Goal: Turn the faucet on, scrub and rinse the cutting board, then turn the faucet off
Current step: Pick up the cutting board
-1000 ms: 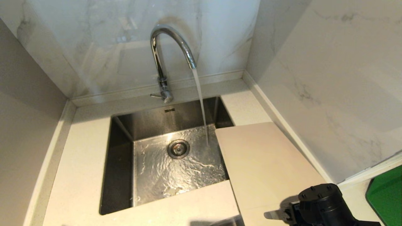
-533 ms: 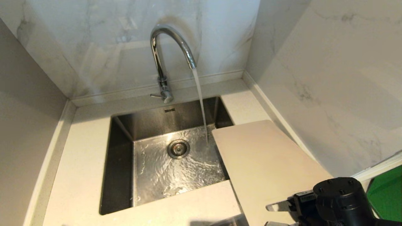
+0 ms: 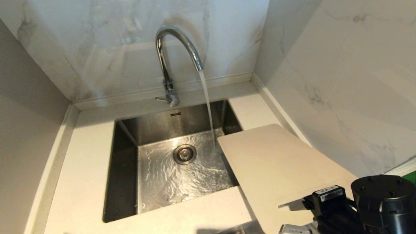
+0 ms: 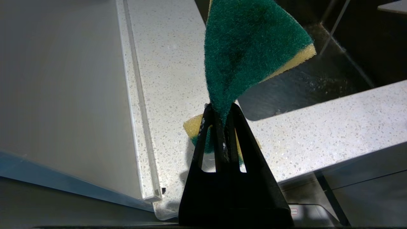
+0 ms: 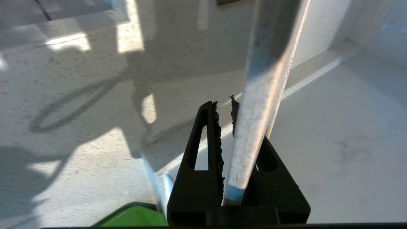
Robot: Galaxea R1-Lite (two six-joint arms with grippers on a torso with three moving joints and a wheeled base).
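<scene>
Gripping cutting board edge: right fingers narrow | left fingers pinching sponge

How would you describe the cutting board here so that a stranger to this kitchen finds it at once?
Start at the steel sink under the running chrome faucet. On the counter to its right lies the cutting board, one corner jutting over the basin and its near end raised in the right gripper. It is the only thin, flat, cream slab there.
</scene>
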